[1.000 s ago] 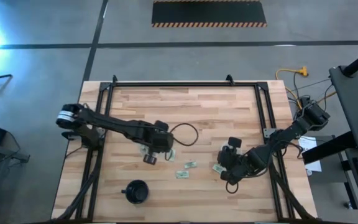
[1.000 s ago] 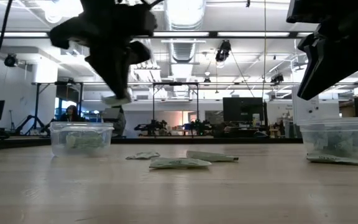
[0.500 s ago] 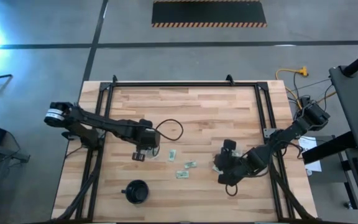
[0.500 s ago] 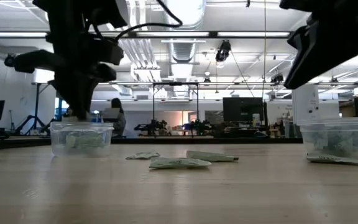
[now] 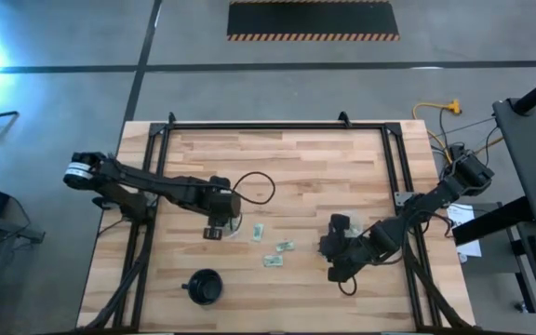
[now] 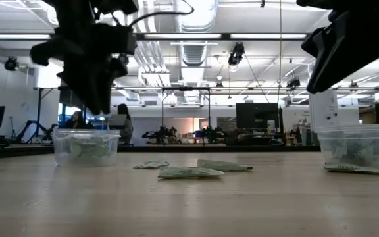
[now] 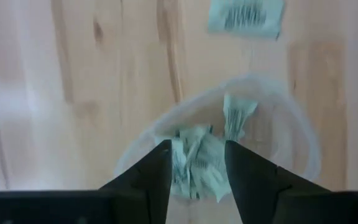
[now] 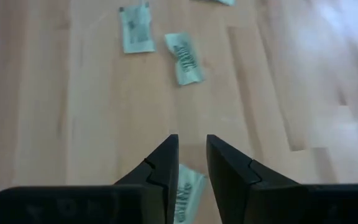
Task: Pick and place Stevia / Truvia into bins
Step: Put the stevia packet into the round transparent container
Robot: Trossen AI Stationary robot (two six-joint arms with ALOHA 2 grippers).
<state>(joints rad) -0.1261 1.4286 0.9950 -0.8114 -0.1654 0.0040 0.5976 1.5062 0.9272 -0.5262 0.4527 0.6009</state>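
The left clear cup [image 7: 291, 130] stands on the table with several pale green packets [image 7: 197, 162] inside; it also shows in the low view [image 6: 86, 146]. My left gripper [image 7: 196, 155] hangs open and empty just above it [image 5: 214, 230]. The right clear cup [image 6: 357, 148] holds packets too, and one packet lies at its foot [image 6: 357, 169]. My right gripper [image 8: 191, 142] is beside that cup [image 5: 329, 248], with a narrow gap between its fingers. A packet [image 8: 185, 190] shows through the gap; I cannot tell whether it touches the fingers. Three loose packets [image 5: 260, 231] [image 5: 285, 247] [image 5: 272, 261] lie flat between the arms.
A black round cup [image 5: 203, 287] stands near the table's front edge, left of centre. A dark cable loop [image 5: 257, 186] runs out over the wood from the left gripper. Black frame rails [image 5: 156, 177] run along the table's left, right and far sides.
My left gripper has gone toward the table's left edge to above the left cup, then risen a little. The pale packet seen at its fingertips a second ago is no longer there.
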